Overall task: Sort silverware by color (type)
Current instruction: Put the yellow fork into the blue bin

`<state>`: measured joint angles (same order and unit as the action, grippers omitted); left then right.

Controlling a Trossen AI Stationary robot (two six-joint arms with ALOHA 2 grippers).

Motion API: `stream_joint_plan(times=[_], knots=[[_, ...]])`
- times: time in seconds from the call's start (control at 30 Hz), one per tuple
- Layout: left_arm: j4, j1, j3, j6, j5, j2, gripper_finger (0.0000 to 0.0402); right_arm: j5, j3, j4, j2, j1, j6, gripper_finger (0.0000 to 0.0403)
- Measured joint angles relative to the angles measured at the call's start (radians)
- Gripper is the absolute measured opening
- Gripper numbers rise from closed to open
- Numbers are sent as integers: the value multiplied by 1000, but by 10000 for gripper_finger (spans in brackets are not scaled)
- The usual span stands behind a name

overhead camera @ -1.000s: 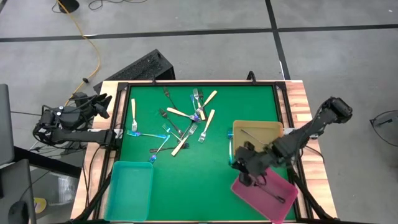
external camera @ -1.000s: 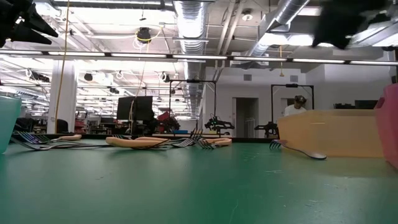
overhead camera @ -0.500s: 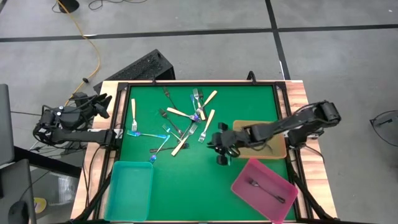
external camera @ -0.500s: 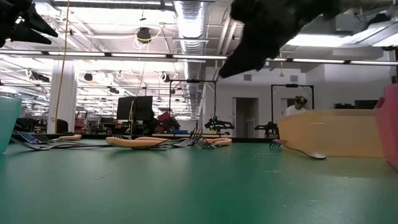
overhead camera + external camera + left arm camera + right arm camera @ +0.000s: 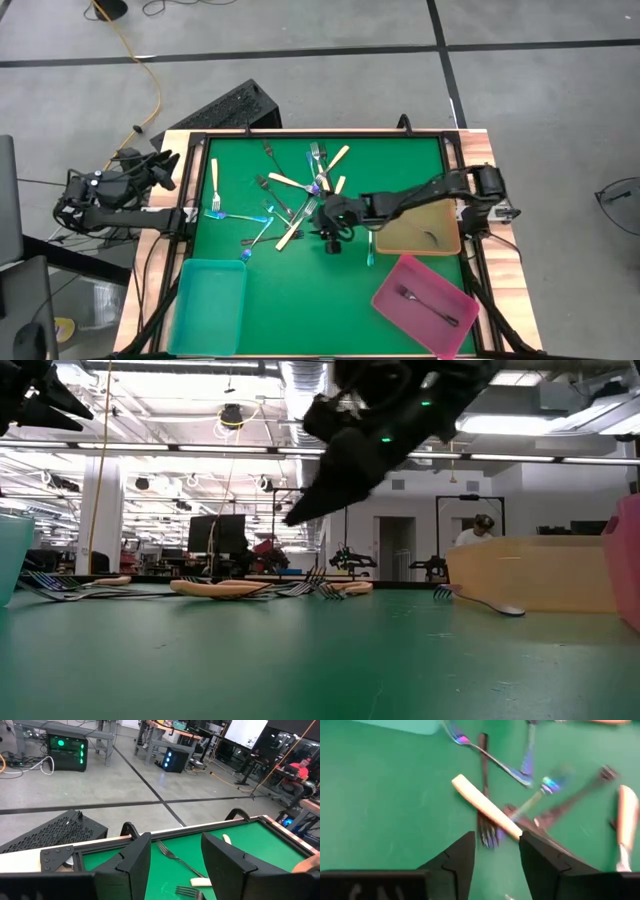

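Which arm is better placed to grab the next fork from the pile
Right. The right gripper hangs open directly over the fork pile, while the left gripper waits beyond the table's edge.

Right gripper (image 5: 330, 228): moved from above the pink tray (image 5: 440, 275) at the near right, leftward and farther in across the green mat (image 5: 290, 290), past the tan tray (image 5: 445, 240); now over the fork pile (image 5: 300, 195) at mid-table, fingers parted.

Matt green felt-like table (image 5: 300, 290) carries glossy metal forks (image 5: 312, 190) (some iridescent, some cream-handled).
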<state>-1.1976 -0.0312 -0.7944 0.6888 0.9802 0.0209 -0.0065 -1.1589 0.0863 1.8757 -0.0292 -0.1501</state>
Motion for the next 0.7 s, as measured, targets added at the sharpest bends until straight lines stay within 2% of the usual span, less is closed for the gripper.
stream_joint_plan(times=[0.23,0.5,0.7], knots=[[0,0,0,3,1,-3,158,-96,-211,-43,168,6,-115,187],[-1,0,0,5,1,-2,158,-102,-455,-256,317,5,-278,187],[-1,0,0,6,0,-3,158,-112,-549,-340,394,5,-356,187]])
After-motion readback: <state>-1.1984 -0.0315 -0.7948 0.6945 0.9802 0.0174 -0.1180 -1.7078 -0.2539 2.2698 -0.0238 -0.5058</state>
